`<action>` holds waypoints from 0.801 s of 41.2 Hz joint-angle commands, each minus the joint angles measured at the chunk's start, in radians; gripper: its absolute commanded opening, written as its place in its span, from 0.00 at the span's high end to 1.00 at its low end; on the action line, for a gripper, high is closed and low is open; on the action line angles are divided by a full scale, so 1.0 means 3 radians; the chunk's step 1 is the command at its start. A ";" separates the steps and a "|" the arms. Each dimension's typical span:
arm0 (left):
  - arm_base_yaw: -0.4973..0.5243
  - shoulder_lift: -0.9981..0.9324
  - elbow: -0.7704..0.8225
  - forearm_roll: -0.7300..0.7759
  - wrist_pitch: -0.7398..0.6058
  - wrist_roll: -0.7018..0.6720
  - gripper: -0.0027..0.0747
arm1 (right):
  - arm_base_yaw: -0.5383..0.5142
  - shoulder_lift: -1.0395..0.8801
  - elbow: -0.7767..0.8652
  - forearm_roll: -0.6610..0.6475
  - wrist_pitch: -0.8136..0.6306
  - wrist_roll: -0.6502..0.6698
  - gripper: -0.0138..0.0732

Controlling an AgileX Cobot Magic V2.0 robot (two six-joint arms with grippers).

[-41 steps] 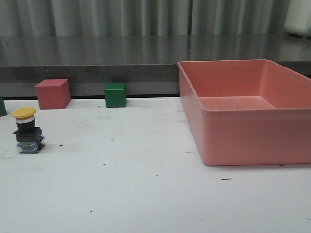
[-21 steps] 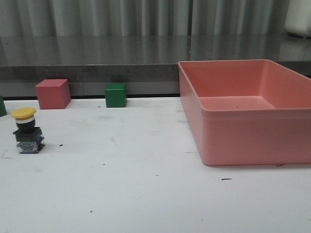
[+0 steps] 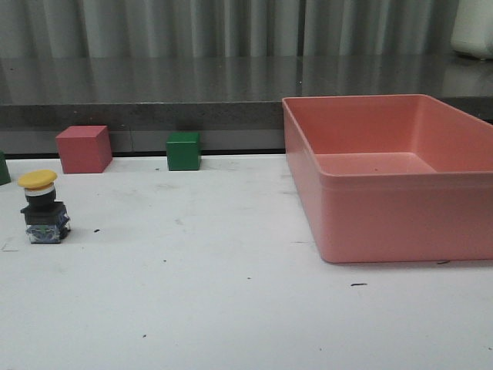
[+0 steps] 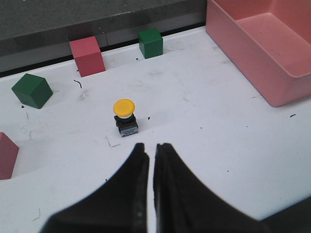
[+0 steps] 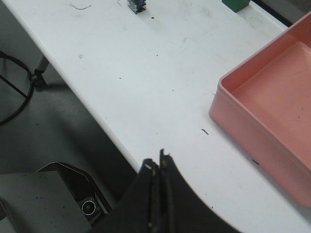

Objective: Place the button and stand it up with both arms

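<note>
The button (image 3: 42, 208) stands upright on the white table at the far left, yellow cap on top, dark base with bluish parts below. Seen from the left wrist, the button (image 4: 125, 116) sits a short way beyond my left gripper (image 4: 151, 145), which is shut with only a thin slit between its fingers and holds nothing. My right gripper (image 5: 156, 160) is shut and empty, hovering over the table's front edge, far from the button (image 5: 137, 5). Neither arm appears in the front view.
A large pink bin (image 3: 400, 216) fills the right side of the table. A red cube (image 3: 83, 149) and a green cube (image 3: 183, 150) sit along the back edge. A second green cube (image 4: 32, 90) and another red cube (image 4: 6, 155) lie left of the button.
</note>
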 commanded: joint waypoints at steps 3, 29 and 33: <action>-0.0024 0.0019 -0.0114 0.0008 -0.0247 -0.0002 0.99 | -0.0017 0.0006 -0.0086 -0.0025 -0.0201 -0.0021 0.98; 0.0692 -0.0764 0.1210 0.0067 -0.2247 -0.0002 0.99 | -0.0017 0.0006 -0.0086 -0.0025 -0.0190 -0.0021 0.98; 0.0923 -0.1078 0.1789 -0.0118 -0.2818 -0.0002 0.99 | -0.0017 0.0006 -0.0086 -0.0025 -0.0190 -0.0021 0.98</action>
